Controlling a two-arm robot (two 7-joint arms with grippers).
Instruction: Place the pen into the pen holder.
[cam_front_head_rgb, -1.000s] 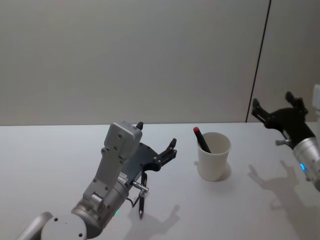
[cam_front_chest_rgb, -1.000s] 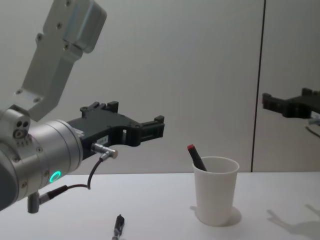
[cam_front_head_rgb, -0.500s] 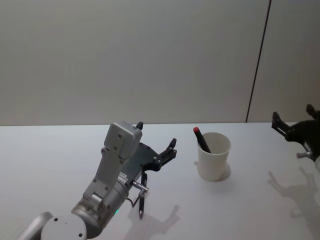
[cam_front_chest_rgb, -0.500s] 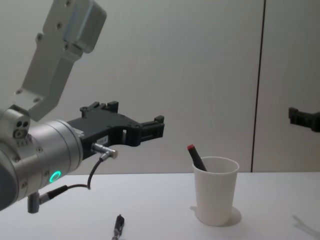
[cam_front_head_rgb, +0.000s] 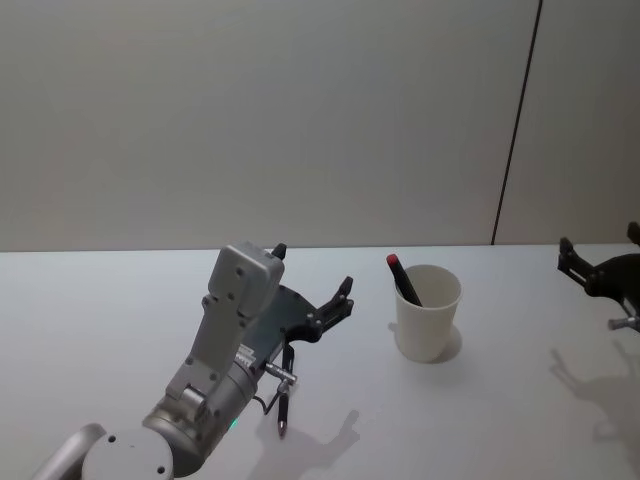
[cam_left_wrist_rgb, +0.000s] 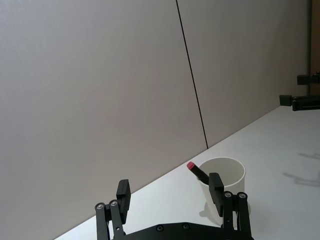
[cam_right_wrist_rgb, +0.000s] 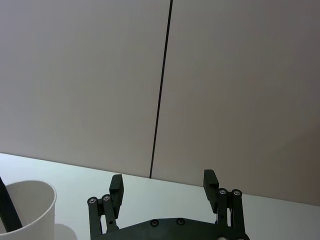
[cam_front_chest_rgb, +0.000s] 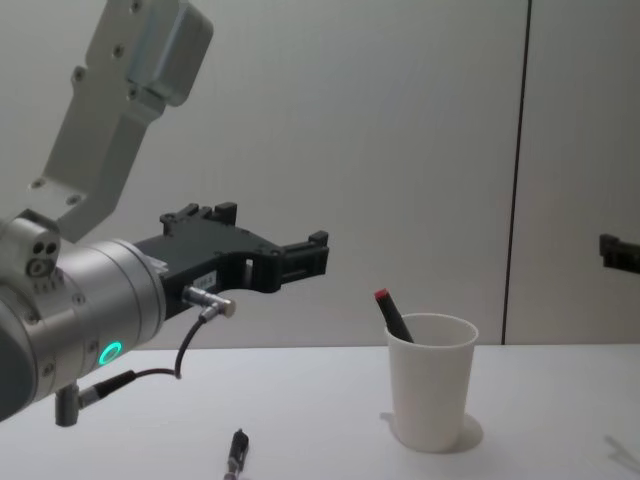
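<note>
Cup (cam_front_head_rgb: 428, 318): white paper, matt, smooth. Pen in cup (cam_front_head_rgb: 403, 280): black plastic, matt. Bench (cam_front_head_rgb: 100, 320): white, matt, smooth. Left gripper (cam_front_head_rgb: 314, 267): black matt plastic. Left arm (cam_front_head_rgb: 235, 310): grey metal, satin.

One pen holder (cam_front_head_rgb: 427, 322) and two pens: a red-capped pen (cam_front_head_rgb: 402, 278) and a black pen (cam_front_head_rgb: 283, 408).

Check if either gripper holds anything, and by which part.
Nothing is held. The left gripper and right gripper are open and empty; one pen is in the cup, a second pen lies on the table.
</note>
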